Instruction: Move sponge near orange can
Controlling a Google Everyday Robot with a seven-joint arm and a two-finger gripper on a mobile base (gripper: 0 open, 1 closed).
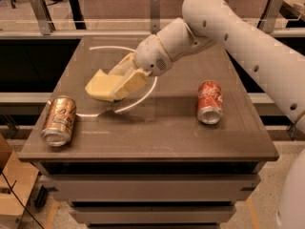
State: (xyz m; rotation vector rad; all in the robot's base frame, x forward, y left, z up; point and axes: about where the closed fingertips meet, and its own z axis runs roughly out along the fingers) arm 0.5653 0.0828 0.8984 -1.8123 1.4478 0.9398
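The orange can lies on its side at the front left of the table, silver top toward me. My gripper hangs above the table's left middle, to the right of the can and apart from it. It is opening around the pale yellow sponge, which sticks out leftward from between the wedge-shaped fingers and is a little above the tabletop.
A red can with white script lies on its side at the right of the brown table. A white curved line of light is reflected on the tabletop. My white arm reaches in from the upper right.
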